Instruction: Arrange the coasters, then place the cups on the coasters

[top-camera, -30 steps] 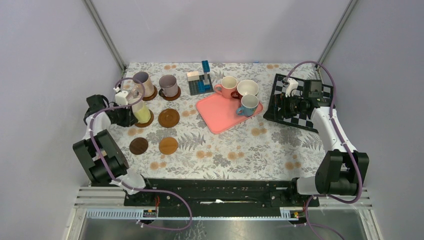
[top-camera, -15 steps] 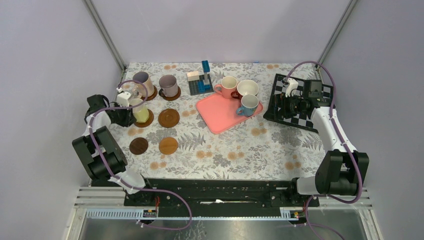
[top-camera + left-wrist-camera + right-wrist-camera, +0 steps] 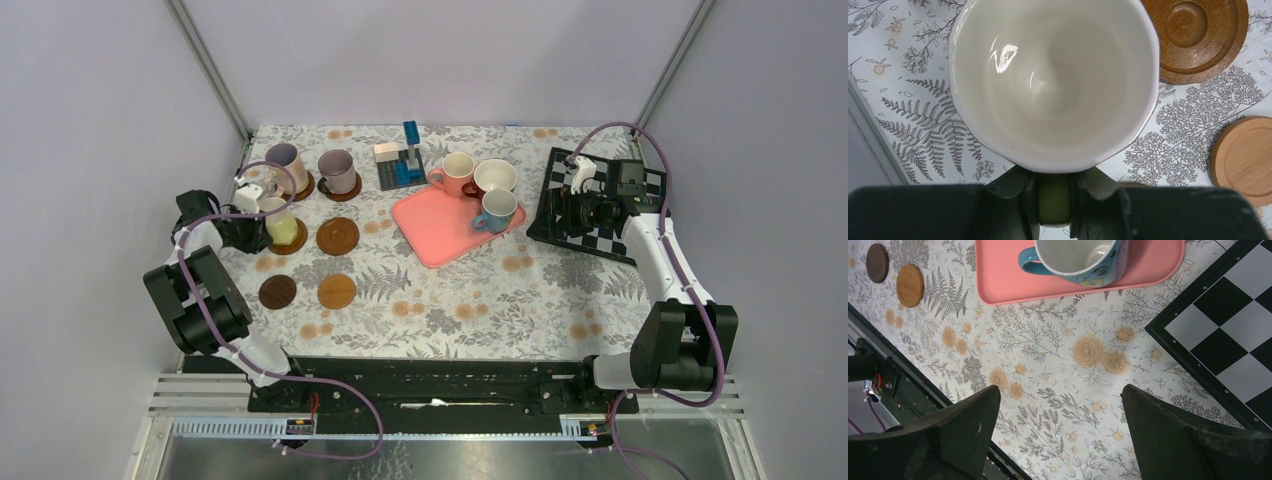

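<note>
The yellow cup stands upright over the dark coaster at the left of the table. Its axis is vertical, and its pale mouth opens straight up at the left wrist camera. Whether its base already bears on the disc cannot be told. Its handle points left, toward the table's edge. The left gripper pinches the handle between nearly closed fingers, a hold that probably keeps the cup level for setting down.

Behind it, the pale pink cup and mauve cup already sit on coasters. Three bare coasters lie near: a ringed one just beside it and two nearer the arms.

The right gripper hangs wide open and empty beside the chessboard, near the light blue cup on the pink tray.
</note>
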`<move>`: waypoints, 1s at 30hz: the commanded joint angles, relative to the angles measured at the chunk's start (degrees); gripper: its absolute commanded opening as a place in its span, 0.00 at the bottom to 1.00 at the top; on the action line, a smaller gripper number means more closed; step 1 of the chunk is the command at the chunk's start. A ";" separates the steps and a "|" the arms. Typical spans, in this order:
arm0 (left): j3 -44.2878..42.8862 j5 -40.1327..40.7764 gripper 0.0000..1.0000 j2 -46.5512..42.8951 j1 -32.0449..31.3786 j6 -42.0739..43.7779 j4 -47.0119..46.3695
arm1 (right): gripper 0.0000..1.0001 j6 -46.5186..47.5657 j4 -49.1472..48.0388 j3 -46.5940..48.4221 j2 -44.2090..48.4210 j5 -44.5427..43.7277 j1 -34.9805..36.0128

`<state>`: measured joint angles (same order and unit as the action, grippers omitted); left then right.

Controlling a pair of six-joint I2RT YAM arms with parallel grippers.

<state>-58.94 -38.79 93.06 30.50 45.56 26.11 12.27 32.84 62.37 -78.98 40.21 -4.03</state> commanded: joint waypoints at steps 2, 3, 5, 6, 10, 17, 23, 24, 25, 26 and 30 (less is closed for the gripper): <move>-2.72 -2.20 0.06 0.11 0.26 1.15 -3.23 | 0.98 1.04 -0.22 0.11 0.18 1.72 -0.19; -2.75 -2.03 0.07 0.04 0.26 1.19 -3.25 | 0.98 1.03 -0.23 0.05 0.23 1.72 -0.19; -2.84 -1.68 0.10 -0.22 0.26 1.36 -3.25 | 0.98 1.00 -0.32 0.21 0.23 1.63 -0.19; -2.78 -1.59 0.12 -0.42 0.24 1.49 -3.26 | 0.98 1.00 -0.29 0.09 0.19 1.63 -0.19; -3.14 -1.63 0.18 -0.72 0.26 2.02 -2.31 | 0.98 1.07 -0.31 0.05 0.31 1.63 -0.19; -3.91 -0.76 0.33 -0.12 0.21 1.85 -0.67 | 0.98 1.26 -0.36 0.03 0.57 1.46 -0.19; -5.13 0.31 0.43 0.10 0.24 2.02 1.40 | 0.98 1.27 -0.42 0.03 0.81 1.50 -0.19; -5.07 0.19 0.45 -0.06 0.24 2.09 1.56 | 0.98 1.26 -0.40 0.01 0.81 1.54 -0.19; -4.94 0.04 0.49 -0.34 0.26 2.08 1.63 | 0.98 1.32 -0.48 0.01 0.76 1.54 -0.19; -4.81 -0.24 0.53 -0.56 0.26 2.10 1.73 | 0.98 1.31 -0.42 0.03 0.84 1.54 -0.19; -4.54 -0.84 0.62 -1.35 0.26 1.87 2.12 | 0.98 1.34 -0.41 0.11 0.92 1.63 -0.19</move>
<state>-61.80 -37.67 93.19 30.50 46.68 28.01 12.69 32.84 62.37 -78.98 40.21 -4.03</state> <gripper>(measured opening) 0.599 0.985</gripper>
